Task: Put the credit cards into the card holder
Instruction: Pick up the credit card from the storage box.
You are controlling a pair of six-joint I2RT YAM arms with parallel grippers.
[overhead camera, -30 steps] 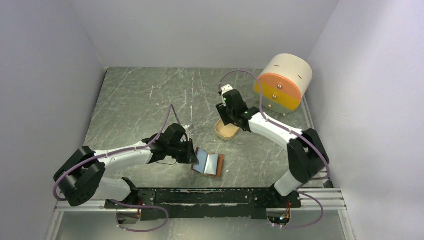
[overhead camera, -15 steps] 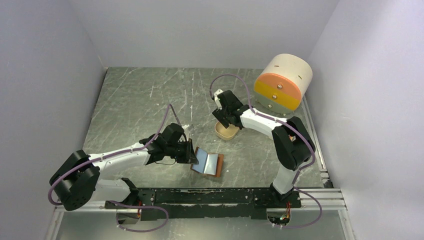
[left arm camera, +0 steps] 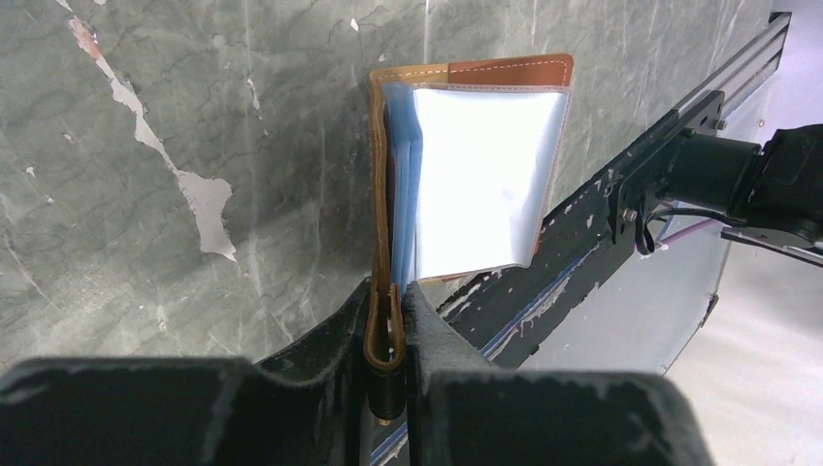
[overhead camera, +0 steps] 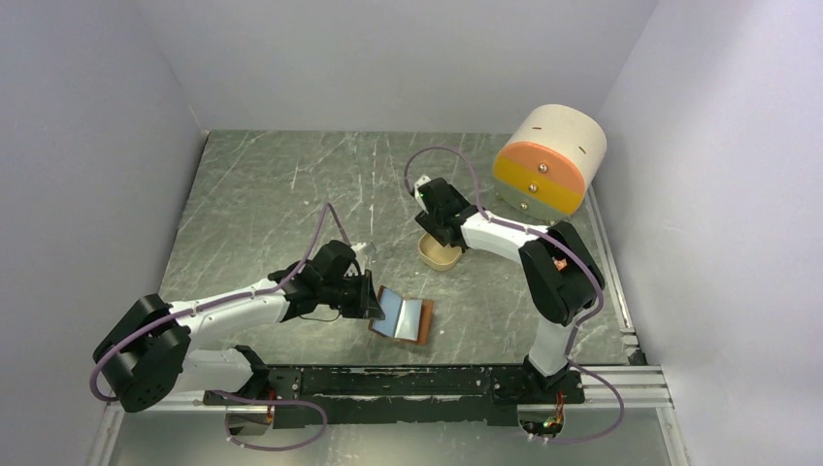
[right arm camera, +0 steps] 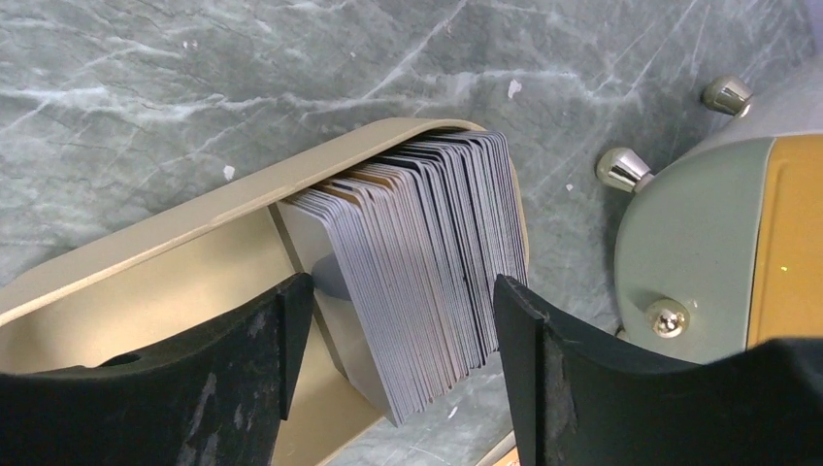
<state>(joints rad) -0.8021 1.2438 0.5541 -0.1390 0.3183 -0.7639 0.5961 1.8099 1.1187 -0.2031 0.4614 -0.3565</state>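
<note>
Card holder (left arm camera: 466,165) pinched in left hand (left arm camera: 396,325); spread right hand (right arm camera: 400,296) straddles credit cards (right arm camera: 427,243).

- The credit cards (right arm camera: 417,262) were seen packed on edge, fanned and leaning, at one end of the tan dish (right arm camera: 146,243).
- The right gripper (right arm camera: 400,291) was held wide apart, with a dark finger (right arm camera: 243,379) on either side of the stack.
- Just beside the dish, a grey-green and orange drawer box (right arm camera: 718,233) with shiny knobs (right arm camera: 621,167) was caught.
- Grey marbled tabletop (right arm camera: 194,87) was shown beneath.
</note>
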